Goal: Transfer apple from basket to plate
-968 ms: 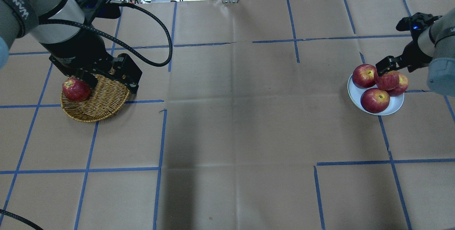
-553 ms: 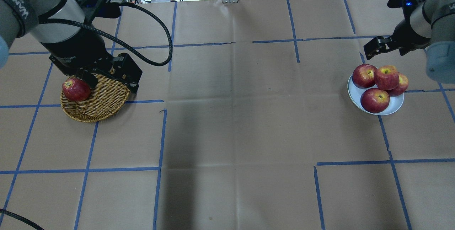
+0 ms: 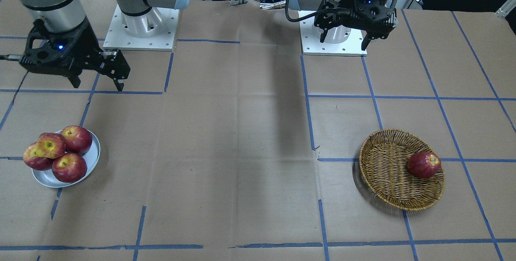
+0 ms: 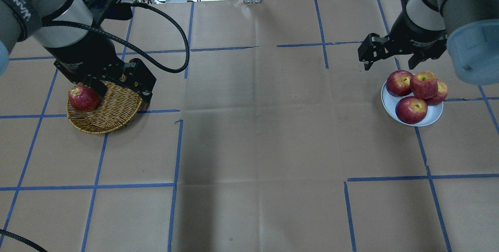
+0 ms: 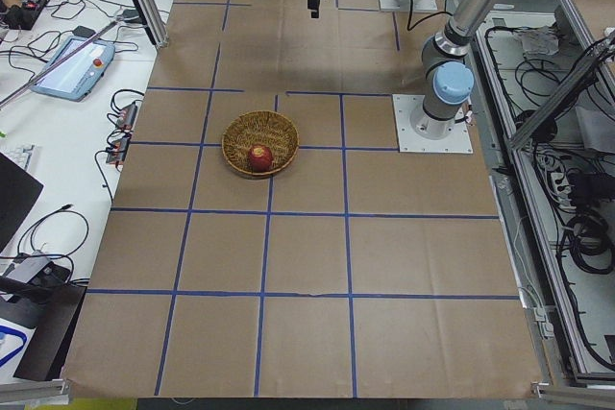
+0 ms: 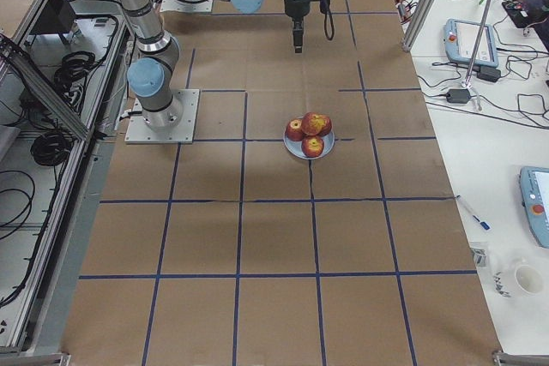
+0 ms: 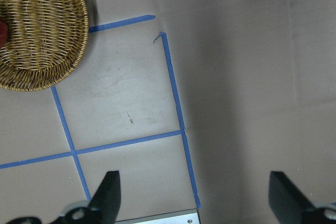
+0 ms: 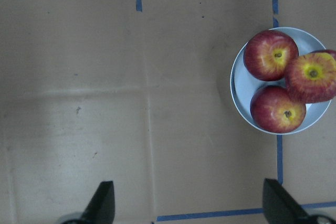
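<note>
Fingers (image 3: 119, 71) of right gripper (image 3: 98, 84) spread wide, holding nothing, hanging over brown table paper (image 3: 242, 132) near the one pale plate (image 3: 92, 160), touching neither plate nor fruit. Left gripper (image 3: 345, 42) likewise wide open and empty, high over the table on the robot's side of the one wicker basket (image 3: 383, 160). Five apples in all: four on the plate, with the yellow-streaked apple (image 3: 51, 145) perched atop three redder apples (image 3: 69, 167); one dark-red apple (image 3: 423, 164) alone in the basket, near its rim.
</note>
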Robot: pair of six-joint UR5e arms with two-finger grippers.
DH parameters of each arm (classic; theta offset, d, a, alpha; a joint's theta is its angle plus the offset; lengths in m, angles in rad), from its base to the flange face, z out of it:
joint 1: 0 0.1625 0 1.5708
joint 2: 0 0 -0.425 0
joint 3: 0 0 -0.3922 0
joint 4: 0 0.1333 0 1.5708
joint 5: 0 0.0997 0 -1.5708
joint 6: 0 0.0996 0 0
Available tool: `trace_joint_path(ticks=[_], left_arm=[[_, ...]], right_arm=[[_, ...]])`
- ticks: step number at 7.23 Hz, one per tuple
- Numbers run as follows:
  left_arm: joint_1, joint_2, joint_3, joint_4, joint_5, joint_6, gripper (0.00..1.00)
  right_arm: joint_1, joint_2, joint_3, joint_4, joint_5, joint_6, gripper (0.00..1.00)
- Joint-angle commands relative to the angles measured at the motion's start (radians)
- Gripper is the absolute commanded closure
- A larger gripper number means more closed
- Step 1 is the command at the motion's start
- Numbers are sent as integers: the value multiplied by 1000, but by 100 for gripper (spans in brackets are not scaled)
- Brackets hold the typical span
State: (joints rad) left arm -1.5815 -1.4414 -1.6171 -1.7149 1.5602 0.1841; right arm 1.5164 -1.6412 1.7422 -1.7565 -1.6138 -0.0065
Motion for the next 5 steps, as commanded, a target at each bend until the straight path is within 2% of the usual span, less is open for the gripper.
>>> trace_joint_path(ticks=[1, 5], left_arm=[[0, -1, -1, 0, 1, 0, 1], [0, -1, -1, 1, 0, -2, 1]], right_arm=[[44, -32, -15, 73, -9, 39, 0], [44, -35, -30, 74, 2, 28, 0]])
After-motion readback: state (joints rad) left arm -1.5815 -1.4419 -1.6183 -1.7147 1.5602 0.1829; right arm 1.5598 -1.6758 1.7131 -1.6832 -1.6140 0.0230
